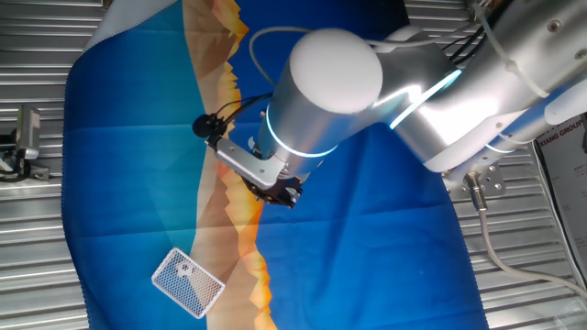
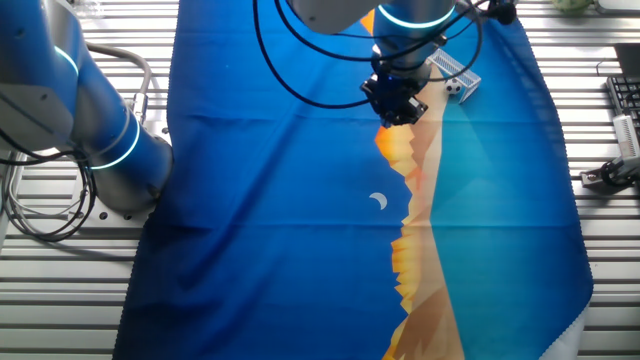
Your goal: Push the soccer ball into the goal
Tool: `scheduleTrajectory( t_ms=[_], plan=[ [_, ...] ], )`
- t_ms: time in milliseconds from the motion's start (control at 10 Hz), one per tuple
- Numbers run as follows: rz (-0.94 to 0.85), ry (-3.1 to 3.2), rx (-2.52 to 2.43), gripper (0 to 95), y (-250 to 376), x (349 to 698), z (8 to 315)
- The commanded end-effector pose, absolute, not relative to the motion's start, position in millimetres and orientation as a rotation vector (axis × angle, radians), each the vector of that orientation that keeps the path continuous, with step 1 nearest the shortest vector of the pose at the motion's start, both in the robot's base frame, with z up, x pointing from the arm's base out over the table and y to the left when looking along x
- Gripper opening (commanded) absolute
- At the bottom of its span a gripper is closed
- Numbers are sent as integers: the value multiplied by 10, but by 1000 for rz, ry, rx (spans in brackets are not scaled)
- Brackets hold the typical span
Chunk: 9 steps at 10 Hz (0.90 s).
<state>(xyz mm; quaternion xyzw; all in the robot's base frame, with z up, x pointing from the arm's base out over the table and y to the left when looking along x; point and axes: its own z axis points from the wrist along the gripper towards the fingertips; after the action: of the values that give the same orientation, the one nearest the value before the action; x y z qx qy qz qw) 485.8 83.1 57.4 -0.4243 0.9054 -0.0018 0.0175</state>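
Observation:
The goal is a small white-framed mesh box lying on the blue cloth near the front left; it also shows in the other fixed view near the top, just right of my gripper. The soccer ball, tiny and black-and-white, sits right at the goal's frame; in one fixed view it is a small dark spot within the goal's outline. My gripper hangs low over the orange band of the cloth, well apart from the goal. Its dark fingers look pressed together and empty. It also shows in the other fixed view, just left of the ball.
The blue cloth with an orange mountain print and a white crescent covers a slatted metal table. My own arm's base stands at the left in one fixed view. A metal clamp and a keyboard lie off the cloth.

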Motion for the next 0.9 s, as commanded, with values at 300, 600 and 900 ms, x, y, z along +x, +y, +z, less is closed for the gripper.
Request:
scheduleTrajectory(
  t_ms=[300, 600, 900],
  plan=[
    [-25, 2808, -1336, 0, 831, 4846, 589],
    [-26, 2795, -1354, 0, 831, 4845, 589],
    [-27, 2793, -1352, 0, 832, 4846, 589]
  ],
)
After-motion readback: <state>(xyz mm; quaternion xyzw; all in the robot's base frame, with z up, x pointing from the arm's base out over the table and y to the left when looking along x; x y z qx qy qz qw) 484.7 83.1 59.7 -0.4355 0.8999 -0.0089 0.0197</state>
